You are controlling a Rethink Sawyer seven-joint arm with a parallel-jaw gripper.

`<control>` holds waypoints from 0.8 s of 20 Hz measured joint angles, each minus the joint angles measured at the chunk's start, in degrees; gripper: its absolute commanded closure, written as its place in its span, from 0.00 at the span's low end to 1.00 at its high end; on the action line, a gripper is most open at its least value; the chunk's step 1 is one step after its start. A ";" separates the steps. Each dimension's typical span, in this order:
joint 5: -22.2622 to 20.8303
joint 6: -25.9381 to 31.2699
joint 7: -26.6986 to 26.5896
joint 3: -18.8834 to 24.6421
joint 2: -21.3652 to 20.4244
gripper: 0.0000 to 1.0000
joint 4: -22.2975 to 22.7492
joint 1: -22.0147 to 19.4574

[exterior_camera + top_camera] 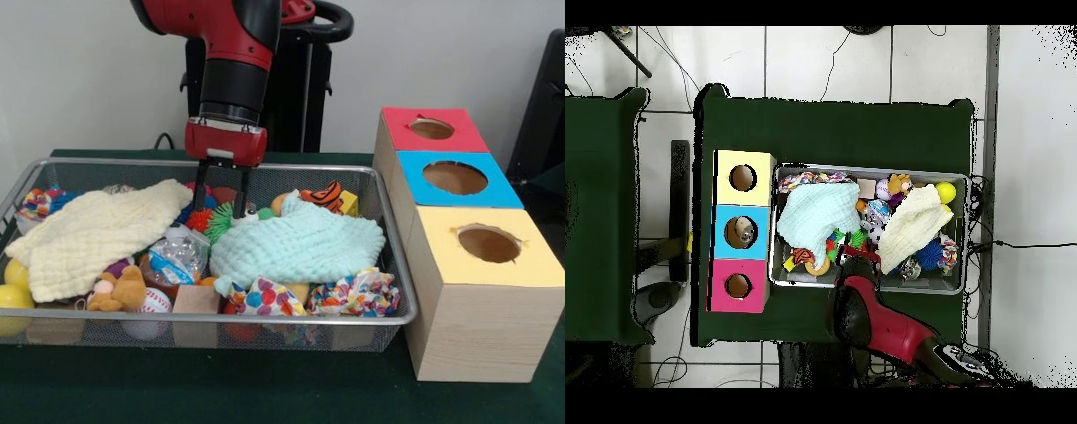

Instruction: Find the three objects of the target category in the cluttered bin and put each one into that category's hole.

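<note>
Wooden block [196, 300] nearest us; mint waffle cloth [296, 246] beside gripper [220, 200], cream cloth [97, 234] opposite; jaws spread over spiky balls [212, 218].

The red and black arm [231, 53] reaches down, its tool [220, 199] tilted with two fingers parted.

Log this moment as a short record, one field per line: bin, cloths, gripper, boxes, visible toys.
bin: wire mesh bin, packed with toys, on the green table
cloths: cream cloth beside mint cloth, both lying over the toys
gripper: gripper open, fingers down in the gap between the two cloths
boxes: red box, blue box, yellow box in a row beside the bin, each with a round hole on top
visible toys: teddy bear, baseball, yellow ball, tiger toy
</note>
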 measured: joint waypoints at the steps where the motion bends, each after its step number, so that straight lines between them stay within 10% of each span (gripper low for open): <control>1: 0.00 0.00 0.00 0.00 0.00 0.00 0.00 0.00; 16: 0.00 -0.01 0.00 0.17 0.97 0.00 -1.41 -1.10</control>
